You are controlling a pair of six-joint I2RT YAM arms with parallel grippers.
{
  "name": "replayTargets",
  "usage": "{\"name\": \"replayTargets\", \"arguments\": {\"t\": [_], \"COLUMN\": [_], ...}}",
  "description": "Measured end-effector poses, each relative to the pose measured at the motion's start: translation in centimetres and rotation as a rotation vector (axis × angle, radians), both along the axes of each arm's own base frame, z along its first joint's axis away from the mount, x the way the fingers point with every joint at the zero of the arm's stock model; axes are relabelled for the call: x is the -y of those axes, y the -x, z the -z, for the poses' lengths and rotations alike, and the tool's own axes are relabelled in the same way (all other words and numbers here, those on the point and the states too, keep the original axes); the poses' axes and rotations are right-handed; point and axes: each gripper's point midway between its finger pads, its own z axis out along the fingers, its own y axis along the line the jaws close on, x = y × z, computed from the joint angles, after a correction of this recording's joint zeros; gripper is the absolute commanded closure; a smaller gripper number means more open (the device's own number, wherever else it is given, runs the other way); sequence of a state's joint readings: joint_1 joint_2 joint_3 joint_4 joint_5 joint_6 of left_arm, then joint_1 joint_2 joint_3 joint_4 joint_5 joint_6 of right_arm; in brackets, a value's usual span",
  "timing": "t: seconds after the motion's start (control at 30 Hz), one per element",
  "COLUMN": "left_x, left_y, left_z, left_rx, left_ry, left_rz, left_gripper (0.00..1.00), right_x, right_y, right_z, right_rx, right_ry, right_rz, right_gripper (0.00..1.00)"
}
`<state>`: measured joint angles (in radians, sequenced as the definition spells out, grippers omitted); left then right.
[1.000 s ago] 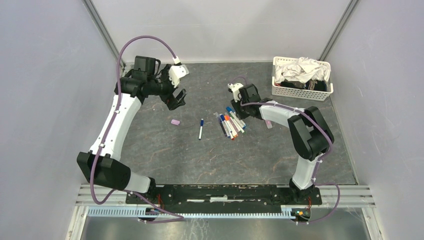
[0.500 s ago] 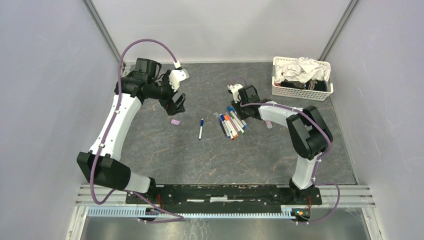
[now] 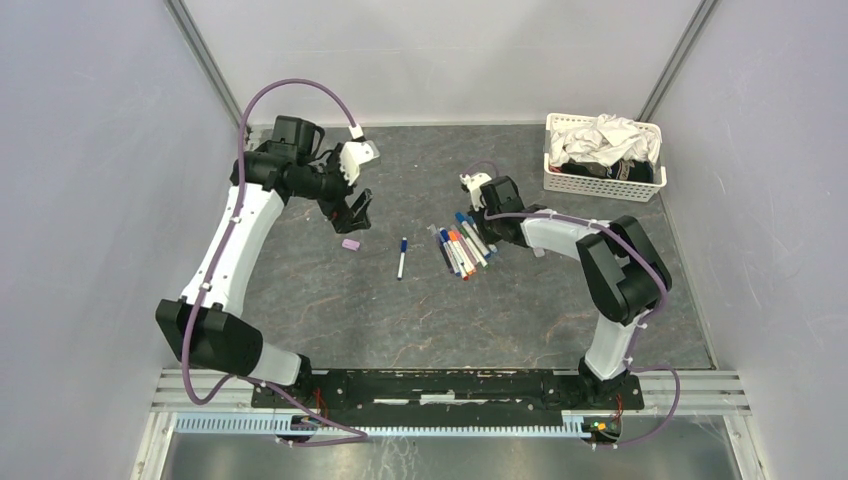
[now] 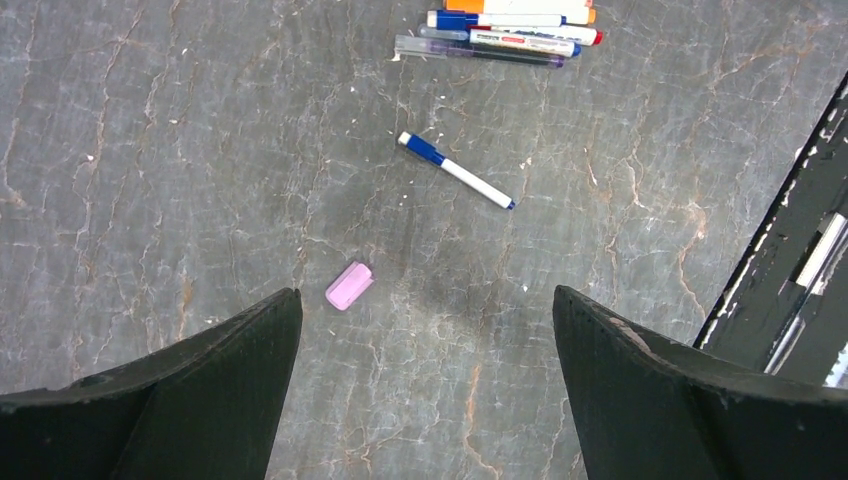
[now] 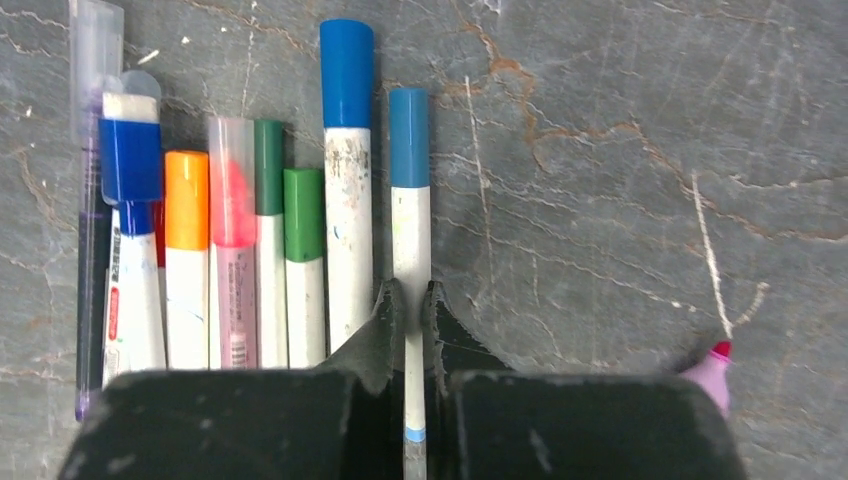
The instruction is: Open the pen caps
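Several capped pens [image 5: 250, 290] lie side by side in a pile [image 3: 462, 246]. My right gripper [image 5: 410, 296] is shut on the white barrel of the rightmost pen [image 5: 410, 235], whose blue cap [image 5: 408, 125] is still on and points away from me. Seen from above, the right gripper [image 3: 482, 213] sits low at the pile's far right end. A loose lilac cap [image 4: 349, 285] lies on the table, and my left gripper [image 4: 425, 295] hangs open well above it, nothing between its fingers. A single blue-capped pen [image 4: 455, 170] lies apart [image 3: 402, 258].
A white mesh basket [image 3: 600, 184] of cloth stands at the back right. A lilac pen with a red tip [image 5: 712, 370] lies right of my right gripper. The arms' black base rail [image 3: 440, 385] runs along the near edge.
The right gripper's jaws have closed onto the blue-capped pen's barrel. The left gripper has come down a little toward the lilac cap, still open.
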<state>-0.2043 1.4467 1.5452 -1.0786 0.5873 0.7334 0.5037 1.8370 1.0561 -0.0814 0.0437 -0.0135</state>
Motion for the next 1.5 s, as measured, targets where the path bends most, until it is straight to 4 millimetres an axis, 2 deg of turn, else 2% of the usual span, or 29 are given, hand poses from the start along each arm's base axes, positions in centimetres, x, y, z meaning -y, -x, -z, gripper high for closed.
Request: {"name": "replayTargets", "arguments": {"t": [0.13, 0.3, 0.37, 0.43, 0.5, 0.67, 0.77, 0.83, 0.93, 1.07, 1.17, 1.33, 1.43, 1.5], "left_x": [0.2, 0.7, 0.9, 1.1, 1.3, 1.9, 3.2, 3.8, 4.3, 4.5, 4.7, 5.1, 5.3, 5.3], "left_y": [0.4, 1.4, 1.9, 2.3, 2.8, 3.9, 5.0, 5.7, 6.8, 8.0, 8.5, 8.8, 8.5, 8.6], "left_z": [0.2, 0.3, 0.6, 0.9, 1.4, 2.6, 3.4, 4.1, 5.2, 6.0, 6.1, 6.1, 6.3, 6.6], "left_rx": [-0.009, -0.001, -0.001, 0.005, 0.009, 0.027, 0.036, 0.031, 0.016, 0.012, 0.023, 0.046, 0.070, 0.078], "left_ry": [0.003, 0.013, 0.017, 0.021, 0.020, 0.001, -0.012, -0.026, -0.046, -0.069, -0.077, -0.092, -0.106, -0.120], "left_rz": [0.031, 0.129, 0.181, 0.228, 0.273, 0.391, 0.484, 0.525, 0.575, 0.614, 0.632, 0.662, 0.673, 0.682], "left_gripper": [0.00, 0.00, 0.00, 0.00, 0.00, 0.00, 0.01, 0.02, 0.06, 0.17, 0.31, 0.60, 0.90, 0.98], "right_x": [0.3, -2.0, -3.6, -5.3, -7.2, -12.6, -14.6, -15.6, -16.3, -16.9, -17.2, -17.5, -17.6, -17.6], "right_y": [0.3, -0.2, 0.4, 1.8, 3.8, 10.8, 13.6, 14.7, 15.1, 15.5, 15.6, 15.7, 16.0, 16.2], "right_z": [-1.7, -8.1, -10.8, -12.4, -13.1, -13.4, -14.0, -14.6, -15.8, -16.7, -16.7, -15.9, -15.7, -15.6], "right_rx": [-0.002, 0.077, 0.096, 0.081, 0.033, -0.168, -0.248, -0.289, -0.321, -0.355, -0.384, -0.437, -0.464, -0.475], "right_ry": [-0.004, -0.140, -0.232, -0.315, -0.387, -0.530, -0.590, -0.630, -0.682, -0.735, -0.755, -0.767, -0.776, -0.778], "right_rz": [0.002, -0.062, -0.127, -0.211, -0.310, -0.605, -0.725, -0.777, -0.816, -0.842, -0.852, -0.852, -0.860, -0.863], "right_gripper": [1.00, 1.00, 1.00, 1.00, 1.00, 1.00, 1.00, 1.00, 1.00, 1.00, 1.00, 1.00, 0.99, 0.91]}}
